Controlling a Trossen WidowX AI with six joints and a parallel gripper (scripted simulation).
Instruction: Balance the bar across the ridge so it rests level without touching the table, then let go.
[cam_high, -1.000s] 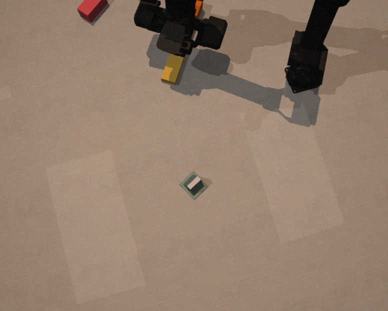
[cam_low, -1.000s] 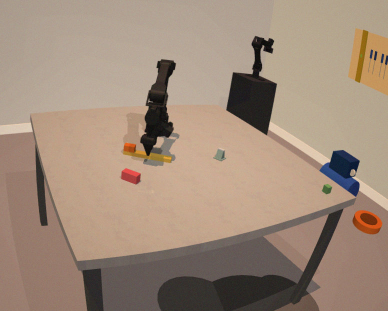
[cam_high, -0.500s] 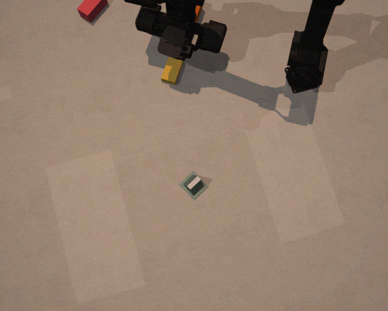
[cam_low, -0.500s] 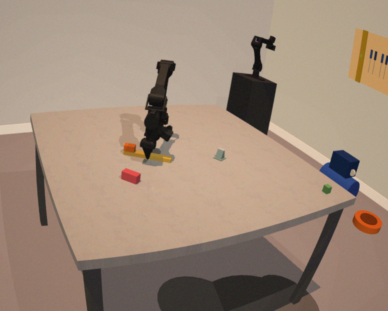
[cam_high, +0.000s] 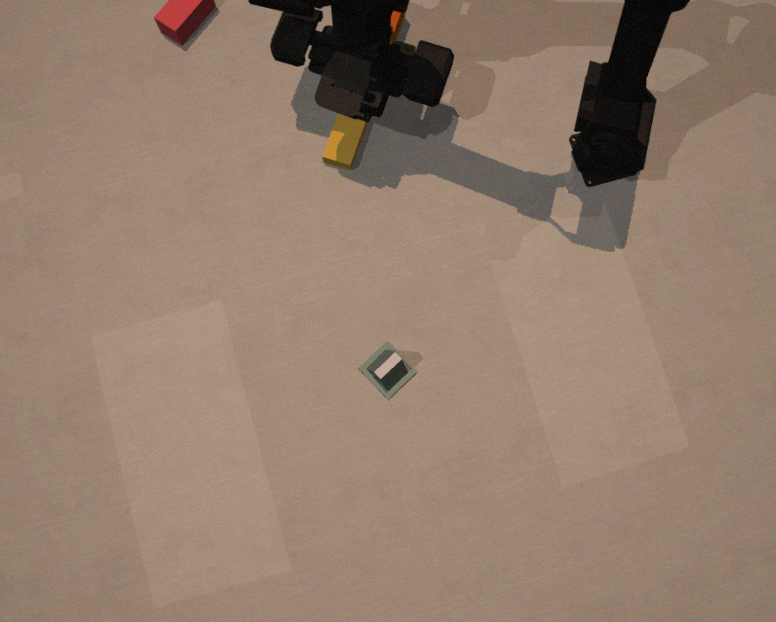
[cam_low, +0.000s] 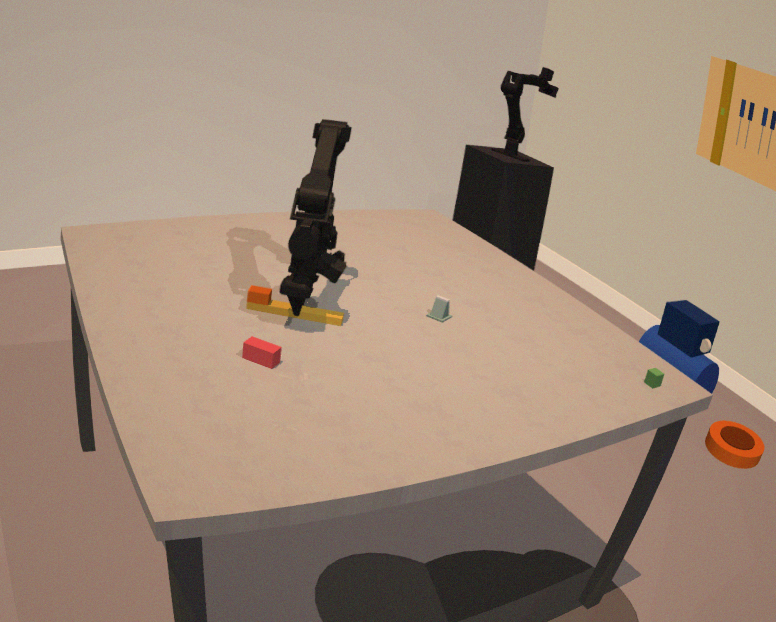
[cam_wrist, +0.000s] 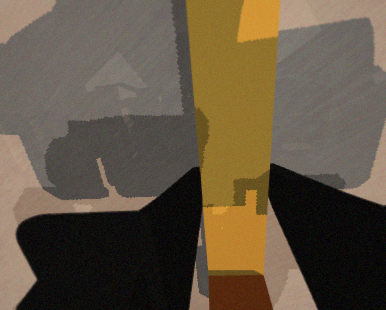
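Observation:
The long yellow bar (cam_high: 345, 143) (cam_low: 325, 315) (cam_wrist: 232, 100) lies flat on the table, with an orange block (cam_high: 396, 25) (cam_low: 259, 295) (cam_wrist: 239, 293) on its far-left end in the exterior view. My gripper (cam_low: 296, 312) (cam_wrist: 232, 173) points down over the bar between the block and the other end. In the wrist view its two black fingers touch the bar's sides, so it is shut on the bar. In the top view the arm hides the fingertips. The small grey-green ridge (cam_high: 388, 366) (cam_low: 440, 308) stands apart on its square base, with nothing on it.
A red block (cam_high: 185, 18) (cam_low: 261, 353) lies on the table near the bar. A small green cube (cam_low: 654, 377) is near the right table corner. A second arm (cam_low: 513, 110) stands on a dark pedestal behind the table. An orange ring (cam_low: 718, 447) is beyond the right edge.

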